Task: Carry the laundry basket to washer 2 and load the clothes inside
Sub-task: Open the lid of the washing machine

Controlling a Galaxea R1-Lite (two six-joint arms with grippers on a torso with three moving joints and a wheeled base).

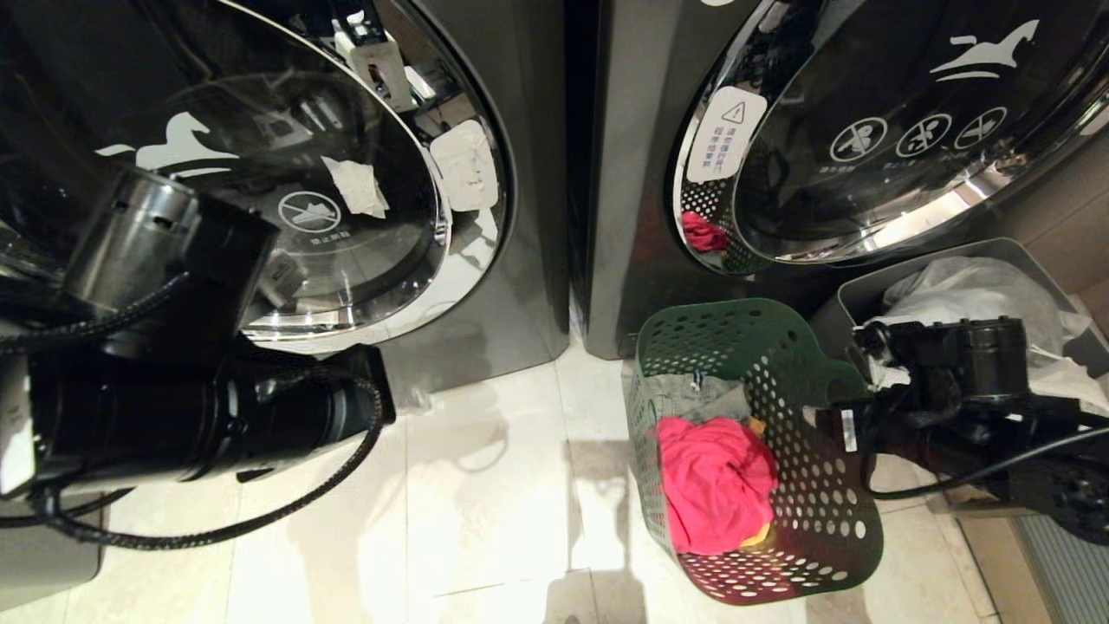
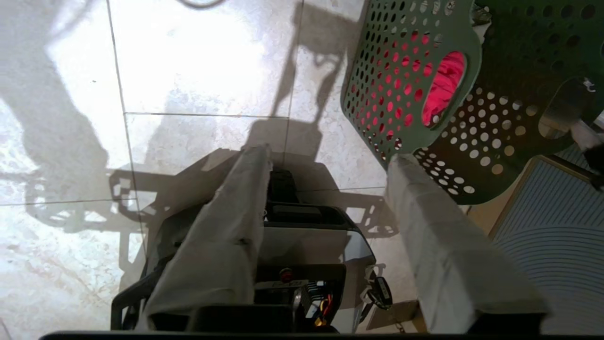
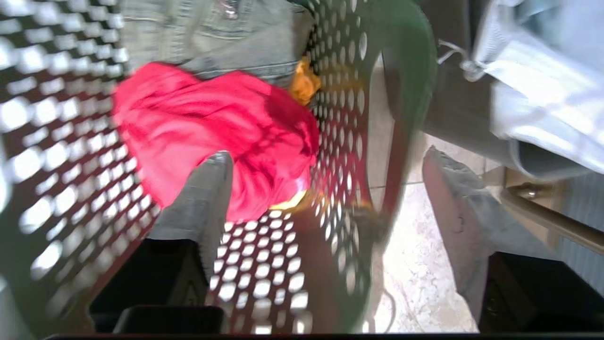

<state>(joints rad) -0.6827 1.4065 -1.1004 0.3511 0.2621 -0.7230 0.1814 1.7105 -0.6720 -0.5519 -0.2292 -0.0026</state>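
The dark green laundry basket stands on the pale floor tiles in front of the right-hand washer. In it lie the clothes: a pink-red garment, a grey-green denim piece and a yellow cloth. No number label shows, so I cannot tell which machine is washer 2. My right gripper is open and straddles the basket's wall, one finger inside by the pink-red garment, the other outside. My left gripper is open over the floor, both fingertips well left of the basket, holding nothing.
A second dark washer stands to the left. A grey bin with a white bag sits tight against the basket's right side. A ribbed mat lies in front of it. My own base shows under the left gripper.
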